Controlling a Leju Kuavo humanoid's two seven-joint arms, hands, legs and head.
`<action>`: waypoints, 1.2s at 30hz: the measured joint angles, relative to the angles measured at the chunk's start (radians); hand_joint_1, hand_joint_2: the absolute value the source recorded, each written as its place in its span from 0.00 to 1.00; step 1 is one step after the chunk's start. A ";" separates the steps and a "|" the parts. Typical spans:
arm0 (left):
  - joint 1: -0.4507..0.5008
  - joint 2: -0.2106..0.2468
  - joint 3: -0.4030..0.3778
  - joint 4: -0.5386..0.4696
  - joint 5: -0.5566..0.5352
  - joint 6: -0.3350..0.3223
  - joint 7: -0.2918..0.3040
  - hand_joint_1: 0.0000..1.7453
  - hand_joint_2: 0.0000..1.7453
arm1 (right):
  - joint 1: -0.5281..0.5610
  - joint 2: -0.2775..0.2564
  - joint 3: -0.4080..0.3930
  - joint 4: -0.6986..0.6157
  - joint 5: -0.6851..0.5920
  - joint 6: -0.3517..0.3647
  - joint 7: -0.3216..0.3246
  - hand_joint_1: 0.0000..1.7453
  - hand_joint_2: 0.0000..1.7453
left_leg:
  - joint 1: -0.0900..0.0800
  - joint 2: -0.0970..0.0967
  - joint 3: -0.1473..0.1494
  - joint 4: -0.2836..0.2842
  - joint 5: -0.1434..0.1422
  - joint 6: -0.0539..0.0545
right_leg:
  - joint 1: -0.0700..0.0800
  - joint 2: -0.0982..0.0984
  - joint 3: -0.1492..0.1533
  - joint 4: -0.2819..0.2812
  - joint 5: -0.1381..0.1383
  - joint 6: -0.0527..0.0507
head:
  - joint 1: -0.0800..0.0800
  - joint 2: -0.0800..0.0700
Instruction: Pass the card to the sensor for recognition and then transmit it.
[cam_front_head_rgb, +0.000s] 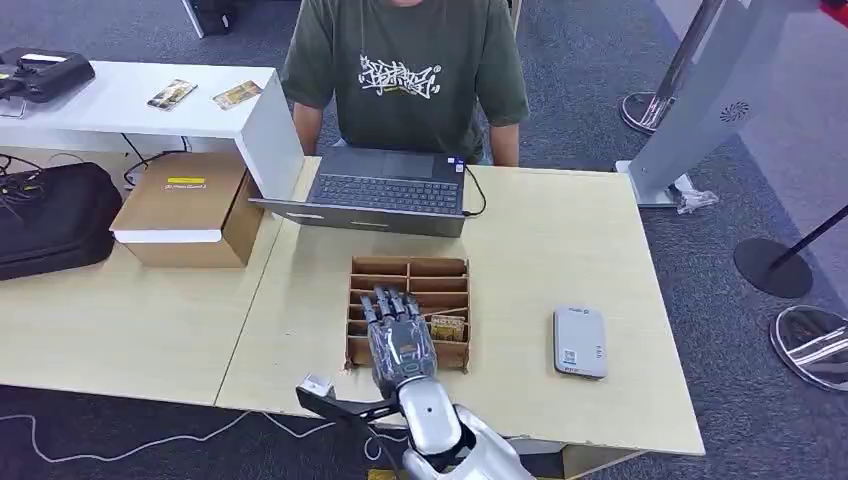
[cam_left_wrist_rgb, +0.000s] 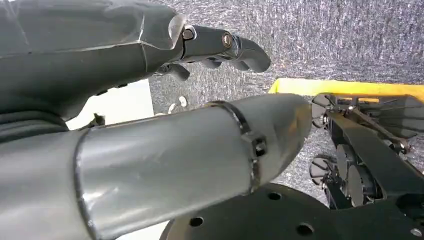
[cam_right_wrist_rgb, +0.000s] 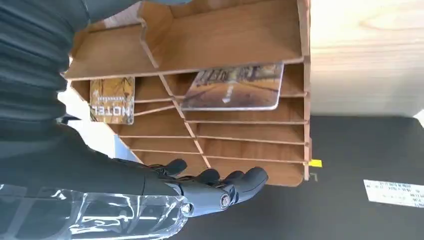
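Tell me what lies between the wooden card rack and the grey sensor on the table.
Nothing: in the head view, only bare tabletop separates the card rack from the sensor.

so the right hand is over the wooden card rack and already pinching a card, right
Not quite. The right hand is over the wooden card rack, but it holds nothing: in the right wrist view its fingers are bare and both cards sit in their slots.

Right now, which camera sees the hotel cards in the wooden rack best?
The right wrist view: two cards sit big and clear in the wooden rack. The head view shows one small card beside the right robot hand. The left wrist view looks at carpet.
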 joint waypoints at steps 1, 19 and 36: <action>0.000 0.000 0.000 0.000 0.000 0.000 0.000 0.00 0.00 | -0.002 0.001 0.000 0.000 0.000 0.000 0.000 0.00 1.00 | 0.000 0.000 0.000 0.000 0.000 0.000 | 0.000 0.000 0.000 0.000 0.000 0.000 | 0.000 0.000; -0.001 0.000 0.000 0.000 0.019 0.000 0.018 0.00 0.00 | -0.007 0.006 -0.002 0.006 -0.004 0.018 -0.013 0.00 1.00 | 0.000 0.000 0.000 0.000 0.000 0.000 | 0.000 0.000 0.000 0.000 0.000 0.000 | 0.000 0.000; -0.002 0.000 0.000 0.000 0.032 0.000 0.019 0.00 0.00 | -0.008 0.006 -0.002 0.013 -0.006 0.025 -0.023 0.00 1.00 | 0.000 0.000 0.000 0.000 0.000 0.000 | 0.000 0.000 0.000 0.000 0.000 0.000 | 0.000 0.000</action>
